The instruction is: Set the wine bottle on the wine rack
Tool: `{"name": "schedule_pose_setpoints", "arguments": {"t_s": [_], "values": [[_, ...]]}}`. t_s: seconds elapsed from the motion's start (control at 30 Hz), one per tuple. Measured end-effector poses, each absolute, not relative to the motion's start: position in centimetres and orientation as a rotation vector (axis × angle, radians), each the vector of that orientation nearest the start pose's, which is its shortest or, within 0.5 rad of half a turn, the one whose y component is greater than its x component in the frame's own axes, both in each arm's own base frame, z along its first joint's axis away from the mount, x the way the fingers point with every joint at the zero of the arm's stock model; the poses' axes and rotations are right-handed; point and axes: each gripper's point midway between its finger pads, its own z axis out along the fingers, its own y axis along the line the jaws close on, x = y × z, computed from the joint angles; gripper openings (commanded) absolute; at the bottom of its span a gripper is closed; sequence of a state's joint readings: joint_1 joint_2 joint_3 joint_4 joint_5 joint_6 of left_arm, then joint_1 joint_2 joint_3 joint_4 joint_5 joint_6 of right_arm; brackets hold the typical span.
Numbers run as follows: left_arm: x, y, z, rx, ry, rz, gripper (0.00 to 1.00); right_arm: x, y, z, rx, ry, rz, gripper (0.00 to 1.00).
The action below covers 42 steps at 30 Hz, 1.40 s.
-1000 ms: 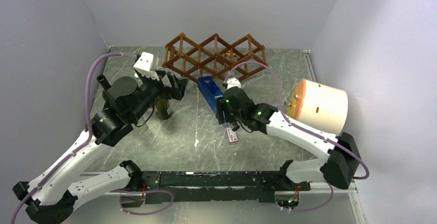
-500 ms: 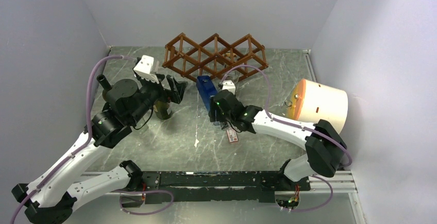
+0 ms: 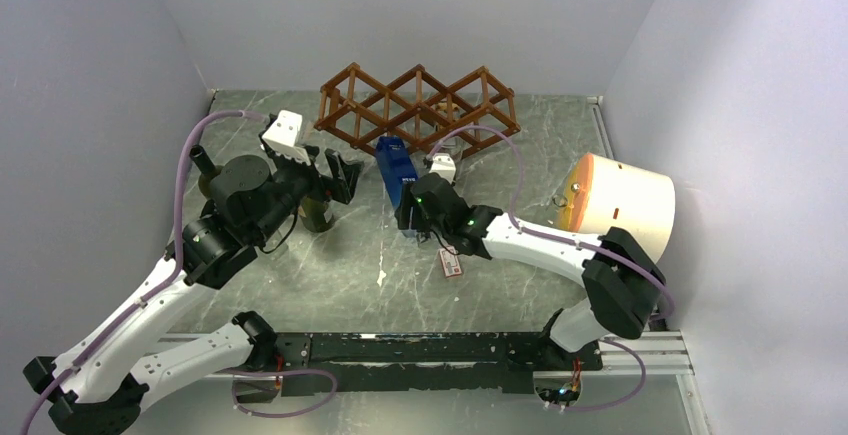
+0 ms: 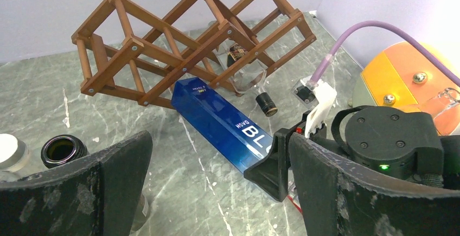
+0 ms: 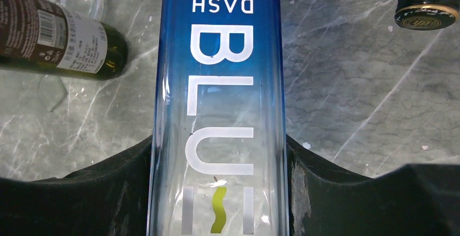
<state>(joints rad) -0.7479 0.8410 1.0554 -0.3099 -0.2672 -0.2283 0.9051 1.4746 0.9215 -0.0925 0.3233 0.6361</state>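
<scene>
right gripper clamped on blue bottle — now nearer wine rack | left gripper jaws apart

In R wrist view, blue bottle lower end & green bottle neck off-frame

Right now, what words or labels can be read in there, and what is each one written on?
"DASH": small white letters on the blue bottle, upside down in the right wrist view.
"BLU": large white letters on the same bottle; the rest is cut off.
Barcode label on the green bottle: too small to read.
Print on the small tag: too blurred to read.
</scene>
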Motion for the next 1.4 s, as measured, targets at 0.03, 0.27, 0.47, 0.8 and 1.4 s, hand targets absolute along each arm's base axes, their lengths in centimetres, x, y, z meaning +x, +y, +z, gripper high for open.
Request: {"name": "schedule_pose_setpoints", "arguments": {"t_s": [0.03, 0.27, 0.47, 0.8, 1.4], "values": [[25.3, -18.4, 35.7, 0.233, 1.672, -0.515, 1.00, 28.1, 30.5, 12.0, -0.104, 2.224, 0.511, 0.00], [25.4, -18.4, 35.7, 0.236, 1.672, -0.512, 1.00, 28.7, 31.2, 11.9, -0.010, 2.216, 0.550, 0.00], [25.5, -18.6, 35.4, 0.239, 1.679, -0.510, 1.00, 29.1, 31.8, 11.6, 0.038, 2.202, 0.570, 0.00], [25.5, -18.6, 35.4, 0.240, 1.680, -0.509, 1.00, 31.5, 33.3, 10.1, 0.111, 2.132, 0.574, 0.00], [25.4, -18.3, 35.3, 0.266, 1.688, -0.484, 1.00, 37.2, 36.3, 8.8, 0.173, 1.969, 0.519, 0.00]]}}
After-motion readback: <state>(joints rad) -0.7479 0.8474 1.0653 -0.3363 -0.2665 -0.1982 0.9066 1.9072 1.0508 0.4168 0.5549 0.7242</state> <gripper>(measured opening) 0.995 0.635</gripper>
